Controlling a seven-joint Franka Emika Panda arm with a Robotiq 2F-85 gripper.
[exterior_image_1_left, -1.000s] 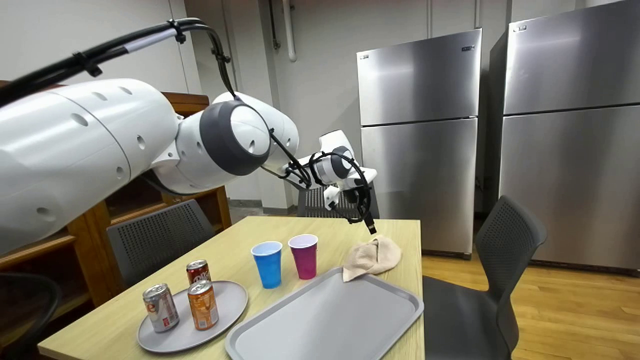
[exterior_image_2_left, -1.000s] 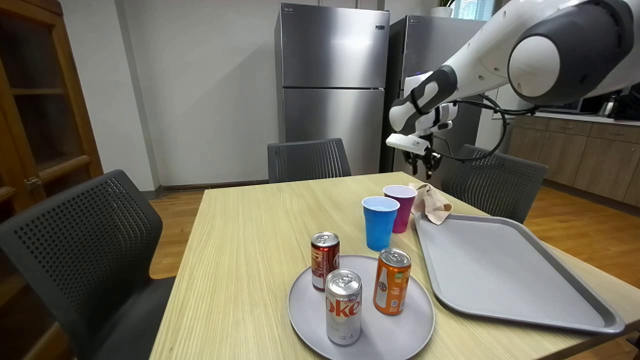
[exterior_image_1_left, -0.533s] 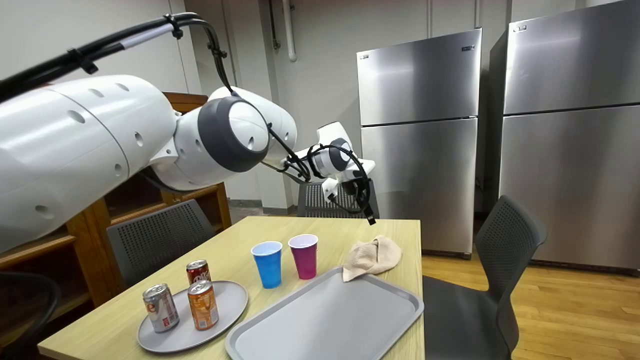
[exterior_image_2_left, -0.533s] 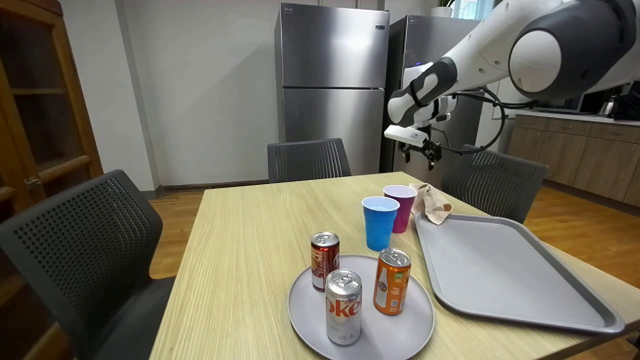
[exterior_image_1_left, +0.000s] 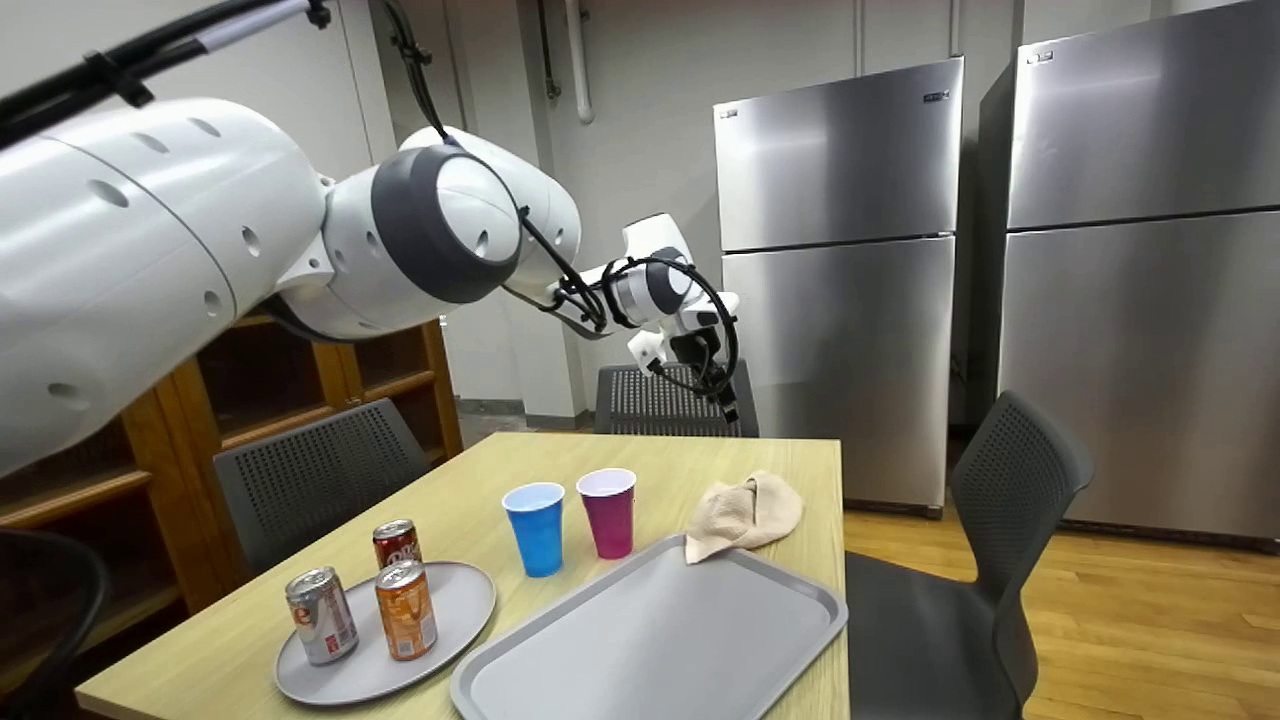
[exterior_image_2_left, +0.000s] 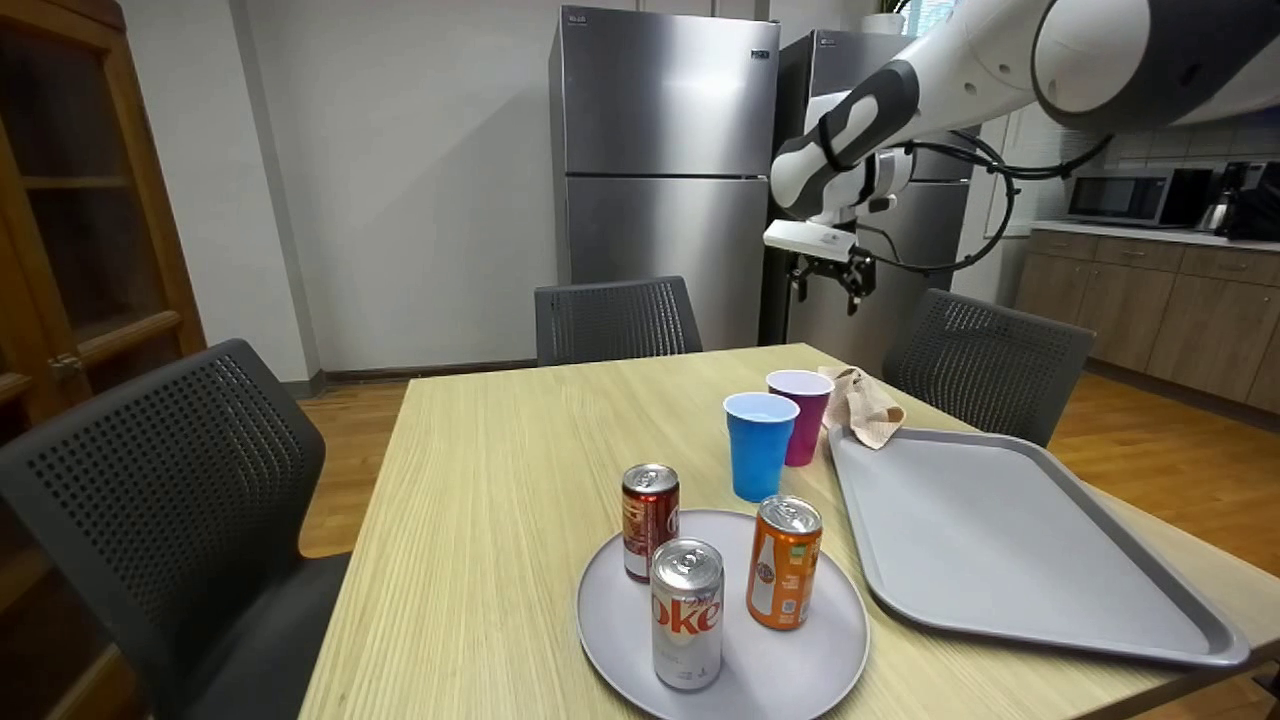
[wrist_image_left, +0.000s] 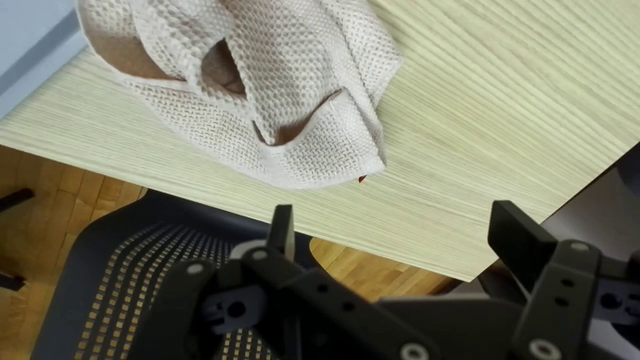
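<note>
on woodgrain tabletop (wrist_image_left: 480, 110), nubbly cloth (wrist_image_left: 292, 70)

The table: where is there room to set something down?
Free: the table between the plate, blue cup and far chair. The tray is mostly bare too. Crowded: the plate, with three cans; cloth overlaps one tray corner.

Jaws spread; crumpled beige cloth (wrist_image_left: 295, 65) on pale table (wrist_image_left: 490, 115), dark chair (wrist_image_left: 125, 260) past edge.

Table (exterior_image_2_left: 520, 480) with cloth (exterior_image_2_left: 862, 405), cups (exterior_image_2_left: 757, 455), tray (exterior_image_2_left: 1020, 540), plate (exterior_image_2_left: 790, 668)
</note>
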